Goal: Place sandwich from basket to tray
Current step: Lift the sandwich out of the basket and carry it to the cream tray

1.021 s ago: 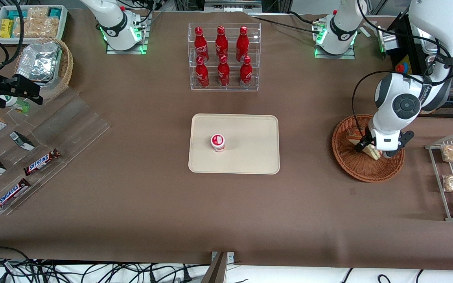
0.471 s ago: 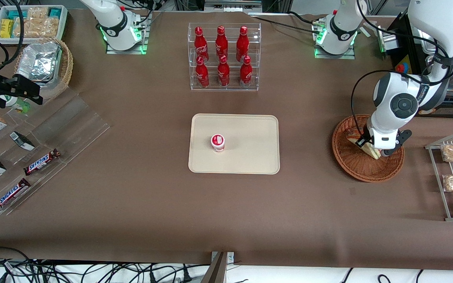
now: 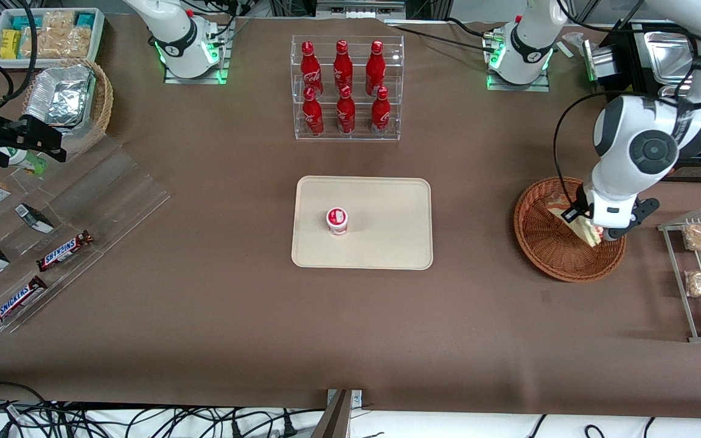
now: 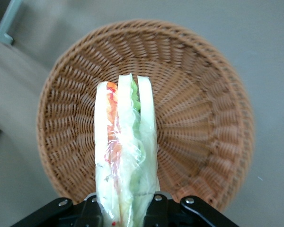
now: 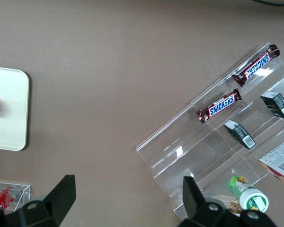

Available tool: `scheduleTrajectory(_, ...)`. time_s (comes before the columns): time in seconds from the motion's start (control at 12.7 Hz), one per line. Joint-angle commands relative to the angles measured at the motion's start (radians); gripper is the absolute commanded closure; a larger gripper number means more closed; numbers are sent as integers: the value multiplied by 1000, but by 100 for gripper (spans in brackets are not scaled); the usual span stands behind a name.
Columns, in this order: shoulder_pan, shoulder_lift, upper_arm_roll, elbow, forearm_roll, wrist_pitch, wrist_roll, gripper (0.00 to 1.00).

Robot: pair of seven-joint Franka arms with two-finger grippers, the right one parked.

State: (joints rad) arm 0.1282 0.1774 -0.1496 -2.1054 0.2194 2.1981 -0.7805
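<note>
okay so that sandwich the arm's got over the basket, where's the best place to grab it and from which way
Grip the sandwich across its flat bread faces near one end, as the pincer does now above the basket. Probably best to come from above, one finger on each bread side. The wedge stands on edge with the filling layers showing between the slices, so squeezing the faces holds the layers together.

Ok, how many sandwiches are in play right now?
1: the sandwich is clamped in the gripper, lifted above the basket. None lies on the tray.
</note>
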Motion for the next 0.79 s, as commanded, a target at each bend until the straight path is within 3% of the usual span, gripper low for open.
scheduleTrajectory(0.0,-1,-13,-39,143,-70,-180,120,100)
scheduleTrajectory(0.24,-4,-7,-65,306,-152,-322,205,100)
scheduleTrajectory(0.71,-4,-7,-247,347,-198,-324,323,100)
